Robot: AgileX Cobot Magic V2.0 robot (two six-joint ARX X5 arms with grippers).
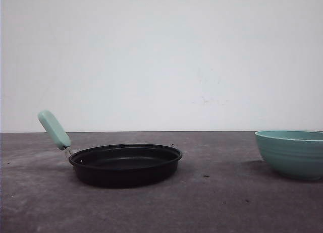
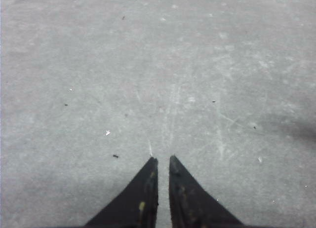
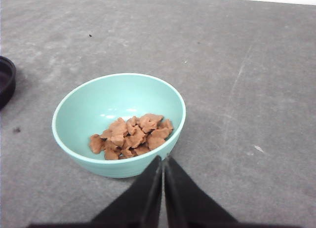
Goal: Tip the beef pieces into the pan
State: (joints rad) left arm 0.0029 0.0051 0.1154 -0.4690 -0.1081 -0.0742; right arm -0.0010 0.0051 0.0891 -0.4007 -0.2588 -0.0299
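A shallow black pan (image 1: 126,163) with a pale mint-green handle (image 1: 54,129) sits on the grey table, left of centre; its rim (image 3: 6,80) also shows in the right wrist view. A ribbed teal bowl (image 1: 291,152) stands at the right edge. Inside the bowl (image 3: 98,102) lies a small heap of reddish-brown beef pieces (image 3: 131,135). My right gripper (image 3: 162,159) is shut and empty, its tips just short of the bowl's near rim. Over bare table, my left gripper (image 2: 162,160) is shut with a thin slit between its black fingers, holding nothing.
The grey tabletop (image 1: 222,202) is scuffed, with small dark specks. A white wall (image 1: 161,56) closes off the far edge. Bare table lies between pan and bowl.
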